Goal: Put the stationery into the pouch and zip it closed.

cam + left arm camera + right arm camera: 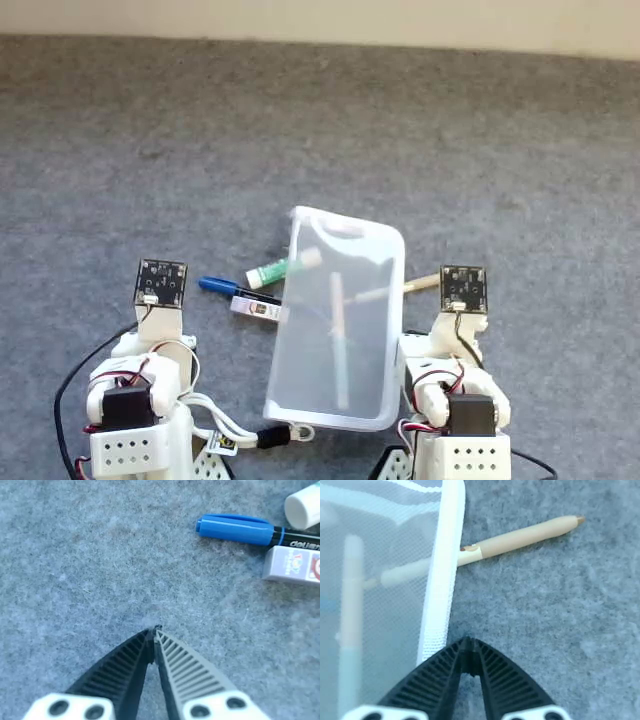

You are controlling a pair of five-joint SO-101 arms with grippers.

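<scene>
High view: grey carpet [150, 130] under pouch [340, 330]; pale wall [320, 20] behind

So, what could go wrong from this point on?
The pouch lies over part of the beige pen and blue pen, so pulling either out could drag it along. The eraser lies right beside the blue pen; a grab may catch both.

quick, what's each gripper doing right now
Left gripper: closed, holding nothing.
Right gripper: closed, holding nothing, beside the pouch.
</scene>
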